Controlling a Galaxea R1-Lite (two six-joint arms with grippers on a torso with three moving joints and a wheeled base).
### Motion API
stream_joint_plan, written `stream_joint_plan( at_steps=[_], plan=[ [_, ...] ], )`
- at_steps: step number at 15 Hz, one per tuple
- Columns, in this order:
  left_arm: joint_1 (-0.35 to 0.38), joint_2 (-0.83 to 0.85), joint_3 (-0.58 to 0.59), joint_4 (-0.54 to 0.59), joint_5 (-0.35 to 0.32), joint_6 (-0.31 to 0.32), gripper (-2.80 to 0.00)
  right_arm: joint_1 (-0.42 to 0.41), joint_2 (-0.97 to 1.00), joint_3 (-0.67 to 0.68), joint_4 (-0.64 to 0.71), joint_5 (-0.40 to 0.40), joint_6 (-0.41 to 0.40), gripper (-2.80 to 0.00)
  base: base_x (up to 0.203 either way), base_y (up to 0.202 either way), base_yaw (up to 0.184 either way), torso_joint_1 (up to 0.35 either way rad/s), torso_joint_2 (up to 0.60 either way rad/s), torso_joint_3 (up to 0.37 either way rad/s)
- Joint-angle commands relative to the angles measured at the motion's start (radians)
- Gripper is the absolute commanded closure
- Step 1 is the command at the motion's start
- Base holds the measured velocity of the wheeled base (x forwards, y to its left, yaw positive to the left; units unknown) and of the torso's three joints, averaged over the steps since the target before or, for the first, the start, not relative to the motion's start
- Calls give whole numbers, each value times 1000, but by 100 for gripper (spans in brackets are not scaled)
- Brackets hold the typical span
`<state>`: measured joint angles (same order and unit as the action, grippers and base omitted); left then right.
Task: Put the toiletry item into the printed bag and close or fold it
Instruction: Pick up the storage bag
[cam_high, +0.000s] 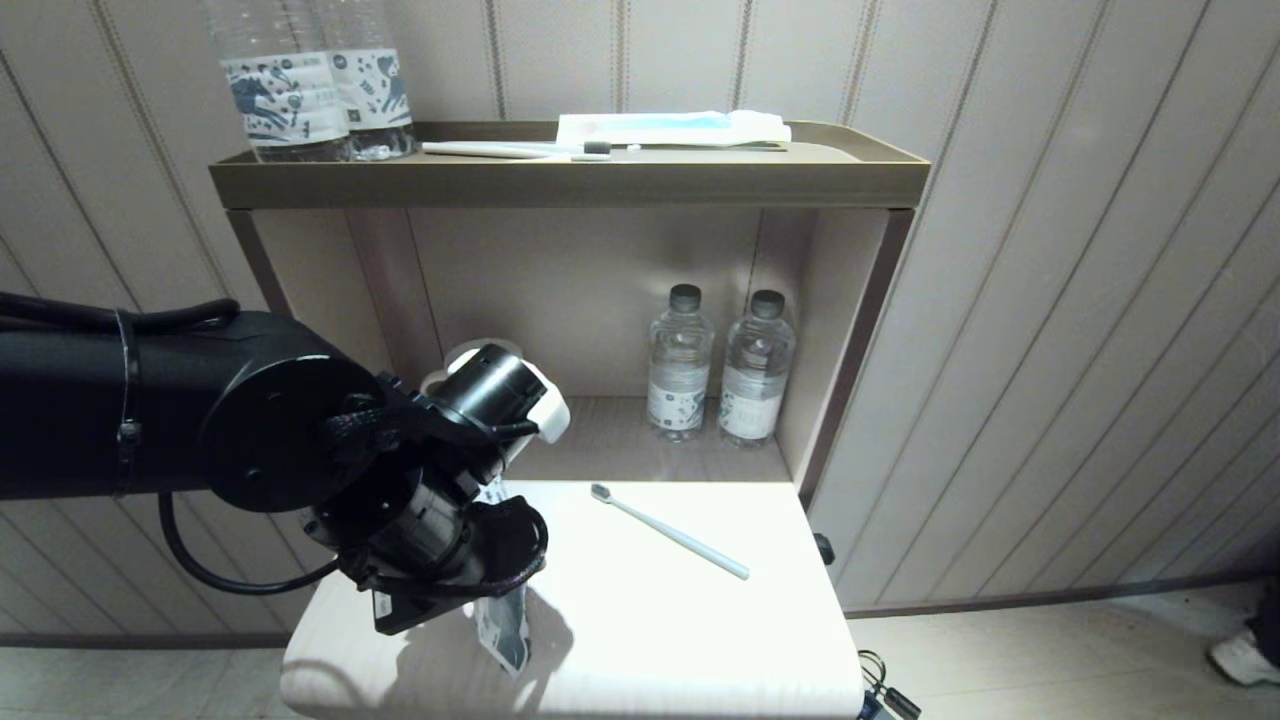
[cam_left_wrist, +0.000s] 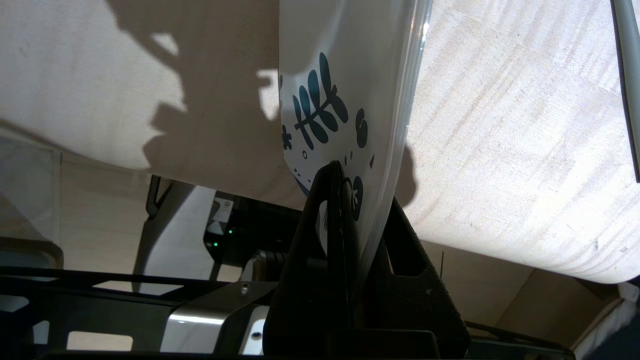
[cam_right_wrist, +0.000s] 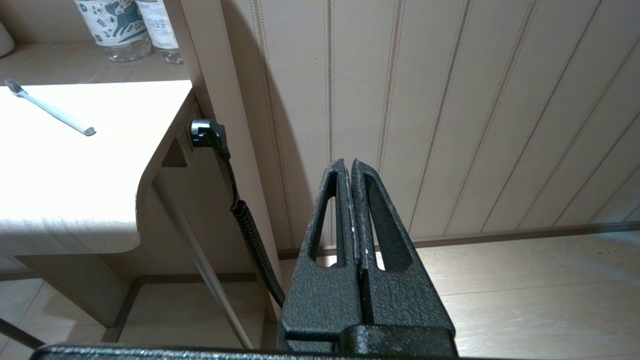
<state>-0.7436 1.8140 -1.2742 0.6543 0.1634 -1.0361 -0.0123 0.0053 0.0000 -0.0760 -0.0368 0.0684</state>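
The table (cam_high: 700, 640), a pale wood-grain top with rounded corners, is the landmark. The left arm reaches over its near-left part, and the left gripper (cam_left_wrist: 345, 175) has its black textured fingers pressed together on one edge of the bag (cam_left_wrist: 345, 90), so the pouch hangs off the fingers just above the tabletop. The bag is thin, glossy, translucent white film printed with dark blue leaves and small motifs; it looks limp and likely to sway or sag when moved.

The toothbrush (cam_high: 668, 530) lies flat near the middle of the table, toward the robot's right of the bag and apart from it. Its long axis runs diagonally: the small dark bristle head points toward the back of the table, and the handle end points to the near-right corner. It is a slim, smooth, pale plastic stick, low on the surface, so a pinch across the handle looks harder than it would be on a thicker thing.

The right gripper (cam_right_wrist: 352, 167) is off the right edge of the table, low beside the panelled wall, its fingers pressed together on nothing. Since the left one is busy with the bag, the right arm is the free one, and the handle end points roughly its way.

On the shelf behind the table stand two clear water bottles (cam_high: 720, 370).
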Motion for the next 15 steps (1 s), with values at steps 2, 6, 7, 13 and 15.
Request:
stream_joint_plan(
  at_steps=[2, 6, 7, 13, 15],
  plan=[
    [0, -12, 12, 2, 4, -2, 0, 0, 1, 0, -1, 0, 1, 0, 0, 0, 0, 0, 0, 0],
    [-24, -149, 45, -17, 1, 144, 0, 0, 1, 0, -1, 0, 1, 0, 0, 0, 0, 0, 0, 0],
    [-28, -206, 52, -33, 2, 225, 0, 0, 1, 0, -1, 0, 1, 0, 0, 0, 0, 0, 0, 0],
    [-31, -481, 57, -129, -55, 713, 0, 0, 1, 0, -1, 0, 1, 0, 0, 0, 0, 0, 0, 0],
    [-30, -536, 59, -127, -161, 853, 0, 0, 1, 0, -1, 0, 1, 0, 0, 0, 0, 0, 0, 0]
  ],
)
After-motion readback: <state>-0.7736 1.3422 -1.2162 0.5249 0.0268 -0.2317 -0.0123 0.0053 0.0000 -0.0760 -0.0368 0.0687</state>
